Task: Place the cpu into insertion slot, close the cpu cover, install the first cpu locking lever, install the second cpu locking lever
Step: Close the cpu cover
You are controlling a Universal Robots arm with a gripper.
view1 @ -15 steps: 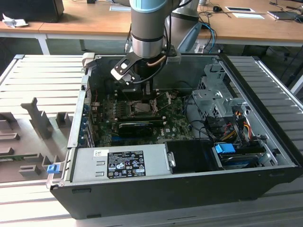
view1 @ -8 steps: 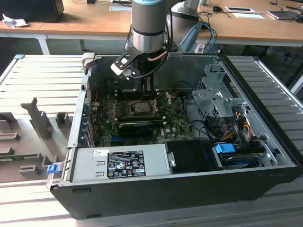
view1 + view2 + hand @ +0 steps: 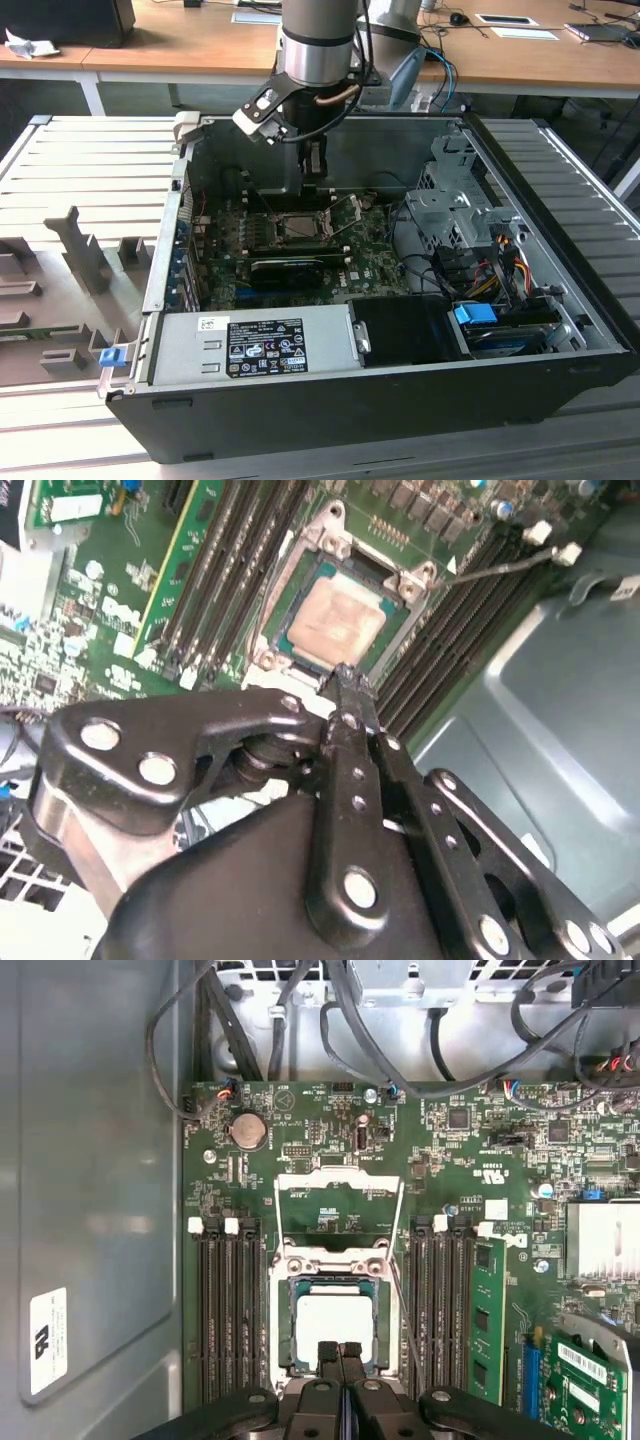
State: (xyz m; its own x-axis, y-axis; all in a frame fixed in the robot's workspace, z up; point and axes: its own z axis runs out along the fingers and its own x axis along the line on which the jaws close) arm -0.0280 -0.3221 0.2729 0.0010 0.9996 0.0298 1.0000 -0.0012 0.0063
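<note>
The cpu [image 3: 335,1322] [image 3: 340,620] lies flat in the insertion slot [image 3: 283,1312] [image 3: 283,585], its pale metal face up. The cpu cover [image 3: 340,1181] is swung open and stands away from the slot, with green board showing through its cut-out. My gripper [image 3: 340,1352] [image 3: 346,676] [image 3: 315,185] is shut with nothing between its fingers; its tip hovers at the slot's edge, beside the chip. A thin locking lever [image 3: 500,568] sticks out free across the memory slots. In the exterior view the slot [image 3: 300,228] lies just below the gripper.
The green board [image 3: 375,265] sits inside an open computer case [image 3: 380,400]. Memory slots [image 3: 228,1310] flank the socket on both sides. A long black card [image 3: 285,268], a power supply [image 3: 250,345], a drive cage [image 3: 450,205] and cables [image 3: 350,1020] crowd the case.
</note>
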